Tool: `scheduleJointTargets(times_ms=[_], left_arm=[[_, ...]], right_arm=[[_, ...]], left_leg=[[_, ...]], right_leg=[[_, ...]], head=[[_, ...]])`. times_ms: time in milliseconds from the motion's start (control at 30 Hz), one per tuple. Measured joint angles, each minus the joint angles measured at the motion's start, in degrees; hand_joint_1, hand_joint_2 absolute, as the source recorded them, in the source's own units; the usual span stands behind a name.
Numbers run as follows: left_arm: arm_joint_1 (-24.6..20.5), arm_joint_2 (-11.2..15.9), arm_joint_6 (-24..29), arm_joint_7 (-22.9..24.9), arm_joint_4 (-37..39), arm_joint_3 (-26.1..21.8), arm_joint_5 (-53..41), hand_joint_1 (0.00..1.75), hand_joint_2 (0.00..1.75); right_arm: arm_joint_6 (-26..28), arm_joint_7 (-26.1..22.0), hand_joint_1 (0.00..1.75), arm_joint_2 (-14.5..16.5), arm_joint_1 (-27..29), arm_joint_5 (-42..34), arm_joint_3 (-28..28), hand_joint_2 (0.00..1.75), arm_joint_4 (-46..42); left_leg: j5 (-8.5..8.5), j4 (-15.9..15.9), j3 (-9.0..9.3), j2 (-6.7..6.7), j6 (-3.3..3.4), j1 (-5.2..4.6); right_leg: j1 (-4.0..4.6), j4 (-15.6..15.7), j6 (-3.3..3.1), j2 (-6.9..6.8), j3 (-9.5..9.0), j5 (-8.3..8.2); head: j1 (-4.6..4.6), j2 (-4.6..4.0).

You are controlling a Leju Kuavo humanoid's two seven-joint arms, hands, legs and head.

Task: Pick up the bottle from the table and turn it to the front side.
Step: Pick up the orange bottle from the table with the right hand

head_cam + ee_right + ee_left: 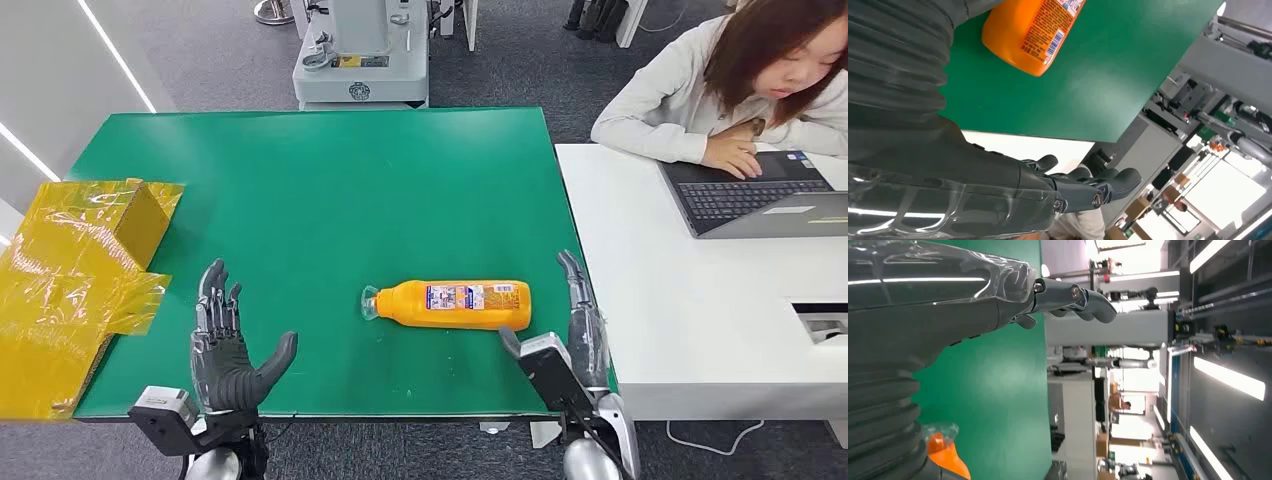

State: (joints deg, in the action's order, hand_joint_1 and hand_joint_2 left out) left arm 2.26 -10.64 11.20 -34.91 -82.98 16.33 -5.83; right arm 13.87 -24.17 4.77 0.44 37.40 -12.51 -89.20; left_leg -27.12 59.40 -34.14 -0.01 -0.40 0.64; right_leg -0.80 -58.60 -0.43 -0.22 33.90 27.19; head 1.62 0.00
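bottle (pixel 455 303): orange, lying on its side on the green table (pixel 330 180), cap toward the left hand, base near the right hand
left hand (pixel 225 345): over the near table edge, palm facing away, fingers spread, holds nothing, well apart from bottle
right hand (pixel 580 320): at the table's right edge, edge-on, fingers straight and together, empty, just beside bottle base
person (pixel 740 85): at white desk (pixel 690 300), on laptop (pixel 760 195)
yellow film (pixel 75 270): crumpled at table's left edge

Bottle (pixel 452 304) label print illegible
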Motion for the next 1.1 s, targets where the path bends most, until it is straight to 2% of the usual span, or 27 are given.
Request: scheduleJointTargets(times_ms=[133, 300, 600, 1100], left_arm=[[-1.6, 0.0, -0.9, 0.1, 1.3, 0.7, 0.0, 0.00, 1.75], [-5.1, 0.0, -1.4, -1.5, 5.7, 2.5, 0.9, 0.00, 1.75], [-9.0, 0.3, -0.8, -2.5, 9.7, 4.8, 1.2, 0.00, 1.75], [-14.5, 1.2, -0.1, -3.5, 15.6, 7.2, 2.7, 0.00, 1.75]], right_arm=[[-1.9, 0.9, 0.00, -0.8, -2.2, 1.3, -0.3, 1.75, 2.5], [-6.0, 1.2, 0.00, -3.6, -7.2, 3.0, -2.5, 1.75, 8.7], [-11.6, -1.0, 0.00, -7.1, -17.1, 0.0, -7.5, 1.75, 22.0], [-16.1, -1.6, 0.00, -8.7, -29.3, -0.7, -16.6, 1.75, 37.4]], left_leg=[[0.00, 0.0, 0.00, 0.00, 0.00, 0.00], [-0.01, 0.0, -0.02, 0.01, 0.00, 0.00], [0.00, 0.0, -0.01, 0.01, 0.00, 0.00], [0.00, 0.0, -0.02, 0.01, 0.00, 0.00]], right_leg=[[0.00, 0.0, 0.00, 0.01, 0.00, 0.00], [0.00, 0.0, 0.00, 0.02, 0.01, 0.00], [0.00, 0.0, -0.01, 0.02, 0.02, -0.03], [0.00, 0.0, -0.01, 0.02, 0.03, -0.04]], head=[[0.02, 0.00], [0.01, 0.00], [0.02, 0.00], [0.01, 0.00]])
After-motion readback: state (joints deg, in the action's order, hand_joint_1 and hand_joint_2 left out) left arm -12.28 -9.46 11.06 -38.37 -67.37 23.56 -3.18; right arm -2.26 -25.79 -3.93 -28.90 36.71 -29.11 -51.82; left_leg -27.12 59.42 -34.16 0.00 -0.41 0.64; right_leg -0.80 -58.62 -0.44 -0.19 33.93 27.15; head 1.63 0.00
